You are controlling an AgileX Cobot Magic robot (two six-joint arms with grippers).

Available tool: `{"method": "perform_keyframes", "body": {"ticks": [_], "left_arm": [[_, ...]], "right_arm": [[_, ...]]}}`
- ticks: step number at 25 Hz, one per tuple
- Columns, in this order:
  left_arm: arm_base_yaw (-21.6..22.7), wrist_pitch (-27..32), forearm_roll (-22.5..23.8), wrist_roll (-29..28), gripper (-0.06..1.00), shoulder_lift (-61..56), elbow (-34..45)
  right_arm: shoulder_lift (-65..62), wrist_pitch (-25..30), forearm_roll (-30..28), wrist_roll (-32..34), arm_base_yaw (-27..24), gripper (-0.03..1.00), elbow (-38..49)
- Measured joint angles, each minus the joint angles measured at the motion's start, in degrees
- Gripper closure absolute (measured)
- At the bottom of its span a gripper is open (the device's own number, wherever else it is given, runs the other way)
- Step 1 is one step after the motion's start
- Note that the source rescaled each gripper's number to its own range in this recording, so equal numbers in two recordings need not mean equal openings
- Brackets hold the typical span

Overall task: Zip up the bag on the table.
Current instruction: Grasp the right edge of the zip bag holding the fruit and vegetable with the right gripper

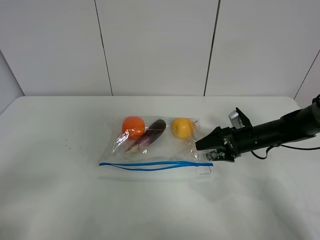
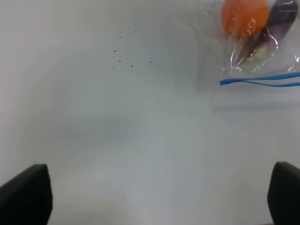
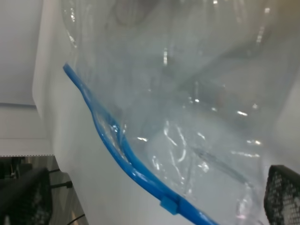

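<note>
The clear bag [image 1: 160,145] lies in the middle of the white table [image 1: 55,200], holding an orange fruit [image 1: 133,125], a purple vegetable [image 1: 150,134] and a yellow fruit [image 1: 182,127]. Its blue zipper strip [image 1: 150,165] runs along the near edge, the two tracks apart in the middle. My right gripper [image 1: 205,151] is open at the bag's right end, close to the zipper's corner. The right wrist view shows crinkled plastic, the zipper [image 3: 119,150] and its slider [image 3: 169,205] between the spread fingers. My left gripper [image 2: 154,197] is open over bare table, short of the bag's left corner [image 2: 225,82].
The right arm [image 1: 280,130] reaches in from the right edge, low over the table. A grey panelled wall [image 1: 155,45] stands behind the table's far edge. A few dark specks [image 2: 124,51] dot the tabletop left of the bag. The left arm is outside the high view.
</note>
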Motion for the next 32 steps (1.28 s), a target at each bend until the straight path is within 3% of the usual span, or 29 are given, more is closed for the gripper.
{"method": "perform_keyframes", "body": {"ticks": [32], "left_arm": [[0.0,0.0,0.0,0.0,-0.06,0.0,0.0]], "right_arm": [[0.0,0.0,1.0,0.1,2.9,-0.03,0.0]]}}
